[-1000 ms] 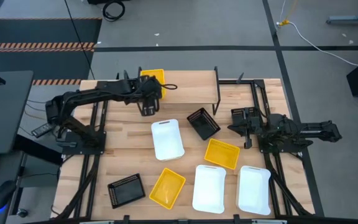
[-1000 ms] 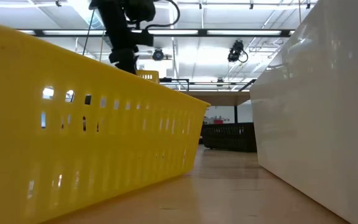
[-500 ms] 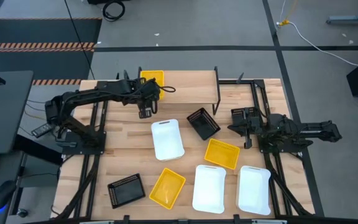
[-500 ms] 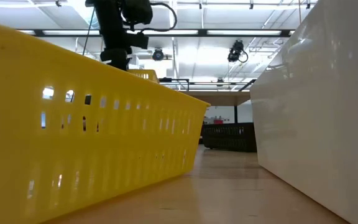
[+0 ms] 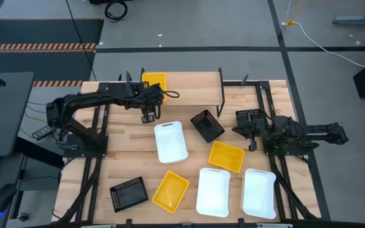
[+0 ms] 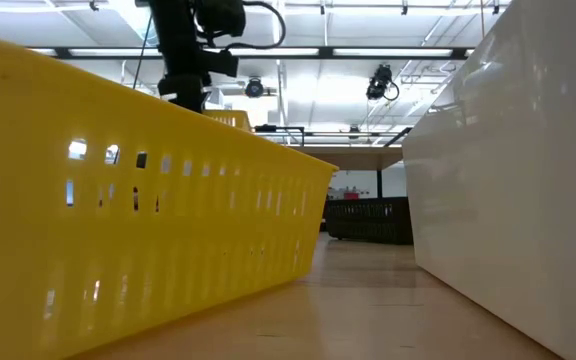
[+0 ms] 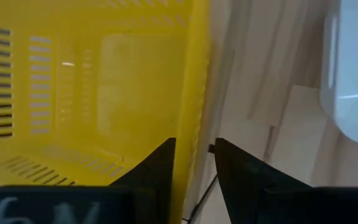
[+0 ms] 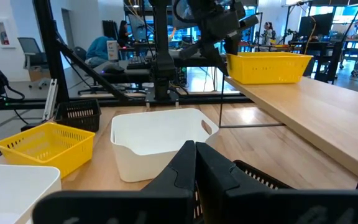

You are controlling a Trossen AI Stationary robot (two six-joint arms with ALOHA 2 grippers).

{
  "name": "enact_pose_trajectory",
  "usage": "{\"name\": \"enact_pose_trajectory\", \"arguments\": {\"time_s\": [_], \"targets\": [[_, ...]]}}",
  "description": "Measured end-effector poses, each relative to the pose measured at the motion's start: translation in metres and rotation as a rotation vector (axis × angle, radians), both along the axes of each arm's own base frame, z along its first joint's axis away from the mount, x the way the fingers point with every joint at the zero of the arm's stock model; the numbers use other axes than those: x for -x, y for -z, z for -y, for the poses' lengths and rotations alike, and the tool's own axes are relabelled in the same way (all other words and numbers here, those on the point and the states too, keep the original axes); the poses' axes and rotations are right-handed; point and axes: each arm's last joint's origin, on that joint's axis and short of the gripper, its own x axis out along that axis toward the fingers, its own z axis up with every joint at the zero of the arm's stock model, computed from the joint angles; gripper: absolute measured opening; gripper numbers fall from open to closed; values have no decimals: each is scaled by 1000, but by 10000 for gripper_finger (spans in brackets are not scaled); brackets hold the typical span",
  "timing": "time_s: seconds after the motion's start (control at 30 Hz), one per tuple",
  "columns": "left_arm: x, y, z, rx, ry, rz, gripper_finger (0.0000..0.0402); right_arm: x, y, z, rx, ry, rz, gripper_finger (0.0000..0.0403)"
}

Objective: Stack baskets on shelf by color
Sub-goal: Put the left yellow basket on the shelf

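Barely begun: we see one yellow basket (image 5: 154, 80) on the shelf (image 5: 189, 88), upper centre, our left pincer (image 5: 148, 107) gripping its rim. Eight baskets still lie on the surface (image 5: 138, 152) below. Our right pincer (image 5: 249, 130), shut, waits at right. Since the earlier frame, the basket has barely moved on the shelf.

The wooden table (image 5: 138, 161) carries the shelf (image 5: 192, 88) along its far edge, with a yellow basket (image 5: 154, 81) on the shelf's left end. On the table in front of the shelf lie three white baskets (image 5: 170, 141), two yellow (image 5: 226, 156) and three black (image 5: 207, 125).
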Motion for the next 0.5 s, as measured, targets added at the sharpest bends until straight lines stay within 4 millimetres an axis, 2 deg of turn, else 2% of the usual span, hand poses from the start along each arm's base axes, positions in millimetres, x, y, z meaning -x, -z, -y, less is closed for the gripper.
{"name": "enact_pose_trajectory", "arguments": {"time_s": [0.5], "targets": [[2, -1, -2, -62, -20, -23, 117, 0, 0, 0, 0, 0, 0, 13]]}}
